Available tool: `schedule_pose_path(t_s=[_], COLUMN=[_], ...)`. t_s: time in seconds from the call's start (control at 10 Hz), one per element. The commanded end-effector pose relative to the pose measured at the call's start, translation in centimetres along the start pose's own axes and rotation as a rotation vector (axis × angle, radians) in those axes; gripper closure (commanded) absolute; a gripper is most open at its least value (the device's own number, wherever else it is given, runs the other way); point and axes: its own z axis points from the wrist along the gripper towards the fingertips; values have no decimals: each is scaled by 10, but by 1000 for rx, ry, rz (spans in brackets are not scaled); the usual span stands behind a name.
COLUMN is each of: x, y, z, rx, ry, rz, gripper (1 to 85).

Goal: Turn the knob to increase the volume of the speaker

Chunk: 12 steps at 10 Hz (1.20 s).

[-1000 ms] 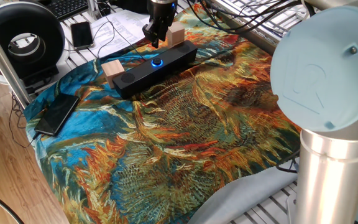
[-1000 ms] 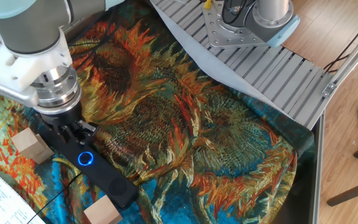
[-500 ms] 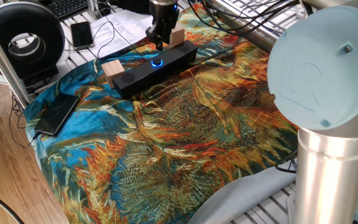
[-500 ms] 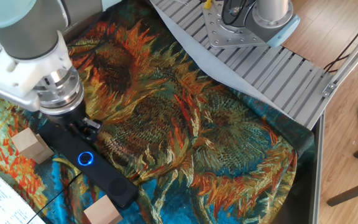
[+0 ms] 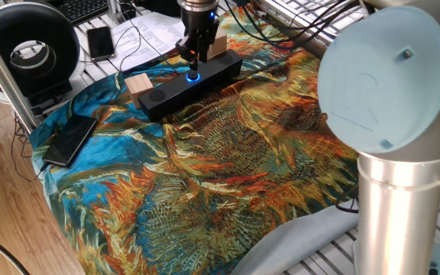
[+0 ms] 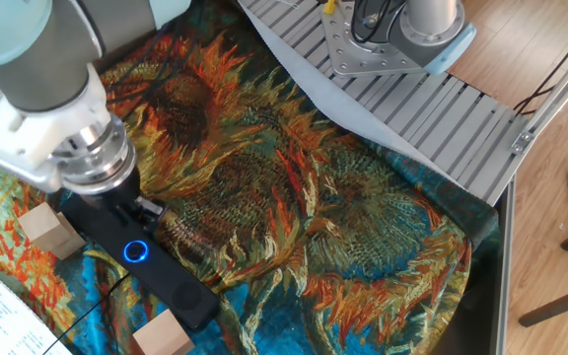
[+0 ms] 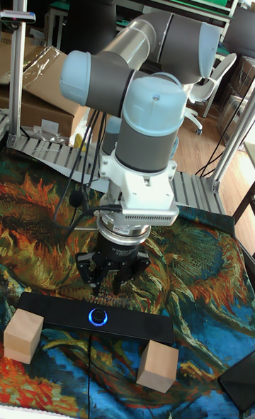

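Arm reaching down, wrist vertical, gripper point(image 7: 106, 282) jaws spread apart

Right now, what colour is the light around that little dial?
Glowing blue, ringing the black knob; the tall fixed view shows it best.

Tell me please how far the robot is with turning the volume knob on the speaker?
Done: the arm has brought the pincer over the speaker. In hand: the pincer hangs just above the knob, fingers spread, not touching it; the blue ring shows fully in the other fixed view. Left: lower onto the knob, close on it and turn. No turning is visible yet.
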Motion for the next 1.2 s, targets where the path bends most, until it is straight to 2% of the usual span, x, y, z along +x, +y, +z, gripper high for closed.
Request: schedule_pose_path(t_s=[0.0, 0.2, 0.5, 1.1], x=[-17, -21, -28, -27], y=[-3, -7, -6, -6], z=[9, 15, 23, 37], rx=[8, 18, 15, 12], ry=[-14, -11, -22, -32], rz=[4, 2, 4, -4], gripper=[470, 470, 470, 470])
